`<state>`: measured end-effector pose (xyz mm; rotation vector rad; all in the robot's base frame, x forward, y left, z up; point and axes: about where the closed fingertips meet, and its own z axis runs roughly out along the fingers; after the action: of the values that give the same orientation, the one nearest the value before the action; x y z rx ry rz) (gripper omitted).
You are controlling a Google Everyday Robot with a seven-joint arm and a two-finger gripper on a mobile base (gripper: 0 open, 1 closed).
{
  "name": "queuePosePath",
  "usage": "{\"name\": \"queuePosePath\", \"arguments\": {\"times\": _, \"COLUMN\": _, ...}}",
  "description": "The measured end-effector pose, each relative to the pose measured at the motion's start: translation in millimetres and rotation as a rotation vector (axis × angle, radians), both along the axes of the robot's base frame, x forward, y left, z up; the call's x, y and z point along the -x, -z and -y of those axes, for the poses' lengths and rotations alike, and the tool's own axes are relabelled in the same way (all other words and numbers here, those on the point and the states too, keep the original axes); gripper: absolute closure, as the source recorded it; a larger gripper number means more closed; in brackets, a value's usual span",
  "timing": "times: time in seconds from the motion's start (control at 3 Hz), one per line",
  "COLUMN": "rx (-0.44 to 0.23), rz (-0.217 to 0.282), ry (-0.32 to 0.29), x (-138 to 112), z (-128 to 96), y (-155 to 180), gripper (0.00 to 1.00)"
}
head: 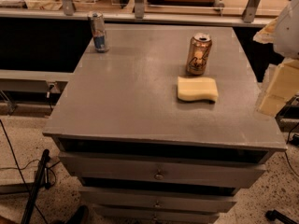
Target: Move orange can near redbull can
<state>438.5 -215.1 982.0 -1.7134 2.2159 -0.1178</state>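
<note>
Grey drawer cabinet (117,167) in front; the move is not yet begun.
On its top the redbull can (98,31) stands at the far left corner. The orange can (198,54) stands well apart to the right, just behind a yellow sponge (197,88). The gripper (275,90) hangs beside the right edge; it is open.

One orange can (199,54), one redbull can (98,31), one sponge (197,88), one hand (276,90) at right.
</note>
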Motion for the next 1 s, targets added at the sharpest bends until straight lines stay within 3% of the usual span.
{"name": "queuePosePath", "arguments": {"times": 0.33, "rx": -0.001, "rz": 0.001, "ry": 0.001, "x": 0, "z": 0, "y": 0, "gripper": 0.00}}
{"name": "queuePosePath", "arguments": {"times": 0.67, "rx": -0.031, "rz": 0.035, "ry": 0.022, "x": -10, "z": 5, "y": -6, "gripper": 0.00}}
{"name": "queuePosePath", "arguments": {"times": 1.0, "rx": -0.104, "rz": 0.080, "ry": 0.035, "x": -49, "z": 14, "y": -10, "gripper": 0.00}}
